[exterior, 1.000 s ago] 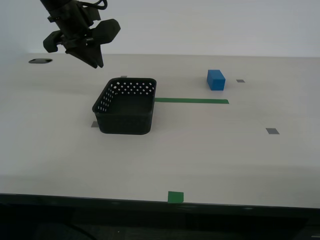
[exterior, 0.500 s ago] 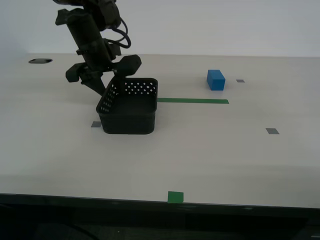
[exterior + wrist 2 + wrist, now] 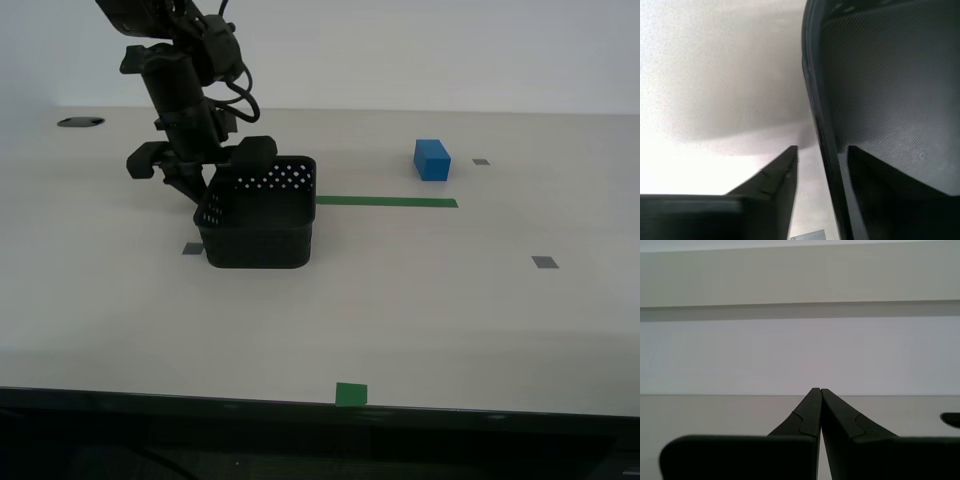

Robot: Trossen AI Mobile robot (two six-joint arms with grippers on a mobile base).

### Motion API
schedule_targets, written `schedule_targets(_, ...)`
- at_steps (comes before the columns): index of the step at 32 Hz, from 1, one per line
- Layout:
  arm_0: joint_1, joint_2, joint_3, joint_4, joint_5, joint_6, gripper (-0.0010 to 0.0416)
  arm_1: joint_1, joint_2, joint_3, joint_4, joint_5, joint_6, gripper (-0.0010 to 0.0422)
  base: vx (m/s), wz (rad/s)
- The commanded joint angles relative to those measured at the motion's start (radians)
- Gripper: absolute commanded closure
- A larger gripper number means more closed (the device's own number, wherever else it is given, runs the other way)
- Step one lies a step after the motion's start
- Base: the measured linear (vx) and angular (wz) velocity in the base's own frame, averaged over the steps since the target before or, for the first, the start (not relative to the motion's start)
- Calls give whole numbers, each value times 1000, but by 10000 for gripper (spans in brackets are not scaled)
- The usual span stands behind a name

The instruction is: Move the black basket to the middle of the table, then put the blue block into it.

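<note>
The black basket point(image 3: 262, 232) stands on the table point(image 3: 430, 310), toward the exterior view's left. My second gripper point(image 3: 208, 186) is open, lowered over the basket's left wall. In the second wrist view point(image 3: 822, 150) one finger point(image 3: 782, 170) is outside the wall point(image 3: 821, 115) and the other point(image 3: 875, 175) is inside, with narrow gaps on both sides. The blue block point(image 3: 432, 160) sits alone at the back, toward the exterior view's right. My first gripper point(image 3: 819, 391) is shut and empty, and shows only in its own wrist view.
A green tape strip point(image 3: 386, 202) runs from the basket toward the block. A green square mark point(image 3: 351, 394) is at the front edge. Small grey squares point(image 3: 545, 262) dot the table. A dark oval hole point(image 3: 80, 122) lies at the back left.
My second gripper came down from above and behind the basket and now straddles its left wall. The basket has shifted slightly toward the exterior view's right. The block has not moved.
</note>
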State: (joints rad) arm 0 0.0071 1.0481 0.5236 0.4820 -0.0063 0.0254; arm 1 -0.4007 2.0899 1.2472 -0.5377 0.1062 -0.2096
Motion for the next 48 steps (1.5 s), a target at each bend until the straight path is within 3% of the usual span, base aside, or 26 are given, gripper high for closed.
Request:
schedule_targets(1,0,0,1,3,0,2,405,0,0,0,22,-2,-4,352,0,0)
schedule_targets(4,0,0,1,3,0,2,405,-1,0,0,53,-1,0,415,0,0)
schedule_targets(12,1,0,1,3,0,2,405,-7,0,12,68,0,0,413,0,0)
schedule_targets(18,1,0,1,2,0,2,405,-56,14,135,52,0,11,413,0,0)
schedule_targets(22,2,0,1,-12,0,2,405,-105,170,378,-114,14,30,413,0,0)
schedule_targets(33,2,0,1,-74,0,5,406,-197,457,938,-372,19,49,413,0,0)
schedule_targets(48,7,0,1,-76,0,26,405,-188,472,944,-455,6,87,412,0,0)
